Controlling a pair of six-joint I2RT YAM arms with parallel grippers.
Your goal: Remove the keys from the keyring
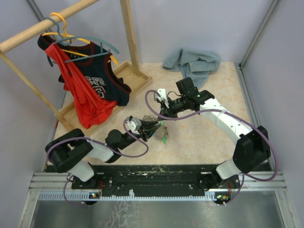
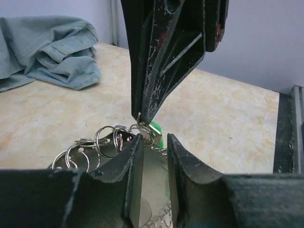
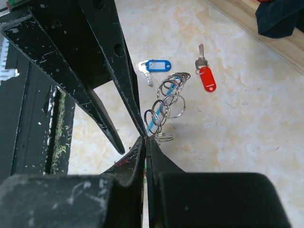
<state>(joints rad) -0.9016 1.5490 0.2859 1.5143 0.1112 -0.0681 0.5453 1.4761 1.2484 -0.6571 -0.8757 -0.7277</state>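
A bunch of linked silvery rings, the keyring (image 3: 166,102), hangs from my right gripper (image 3: 146,138), which is shut on one ring at its tip. In the left wrist view those rings (image 2: 107,140) dangle beside a green tag (image 2: 156,129), just below the right gripper (image 2: 142,118). My left gripper (image 2: 154,137) sits right under them, open, with a narrow gap between its fingers. From above, both grippers meet at the bunch (image 1: 159,128) mid-table. Two loose keys lie on the table, one with a blue tag (image 3: 154,66) and one with a red tag (image 3: 205,76).
A wooden clothes rack (image 1: 128,42) with a black jersey (image 1: 104,80) and a red one (image 1: 80,95) on hangers stands at the back left. A crumpled grey-blue cloth (image 1: 192,61) lies at the back centre. Walls close in the table on three sides.
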